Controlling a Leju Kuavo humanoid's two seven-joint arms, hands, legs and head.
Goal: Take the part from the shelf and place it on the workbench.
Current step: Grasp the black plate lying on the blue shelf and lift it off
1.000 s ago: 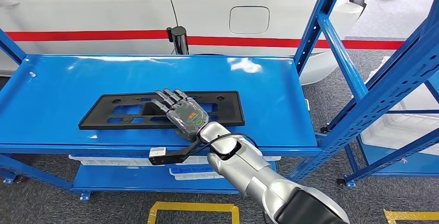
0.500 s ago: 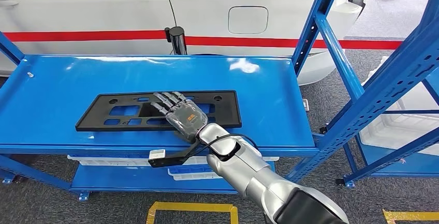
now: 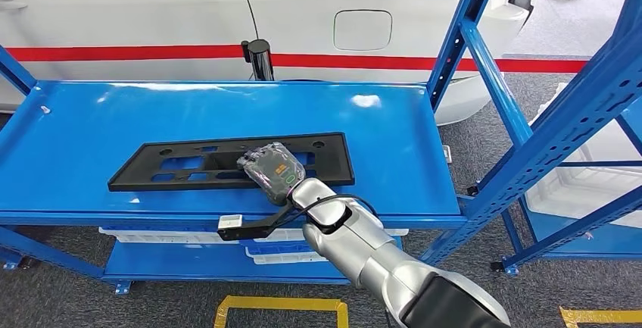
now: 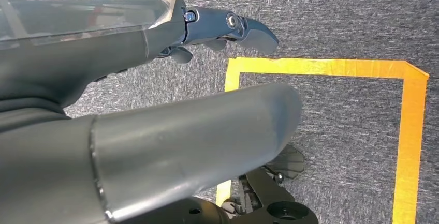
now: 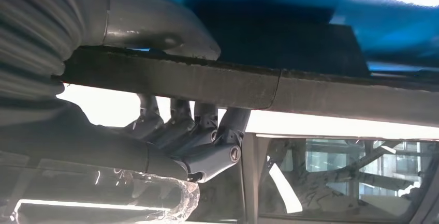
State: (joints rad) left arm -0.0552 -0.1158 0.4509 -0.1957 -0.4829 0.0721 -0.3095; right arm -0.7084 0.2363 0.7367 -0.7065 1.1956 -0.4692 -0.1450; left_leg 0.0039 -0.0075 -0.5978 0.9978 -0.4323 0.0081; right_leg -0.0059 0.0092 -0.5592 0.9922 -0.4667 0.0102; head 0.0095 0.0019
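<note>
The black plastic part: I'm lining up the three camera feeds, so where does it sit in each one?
Head view: the black part lies flat on the blue shelf, near its front edge, with the right hand closed on its near edge.
Left wrist view: not in it; that camera looks down at grey floor.
Right wrist view: the part is a dark bar across the picture, thumb on one face, fingers on the other.
Shared landmark: the right hand.

White car (image 3: 151, 10) with red stripe (image 3: 113, 52) behind; yellow floor tape (image 4: 409, 141).
</note>
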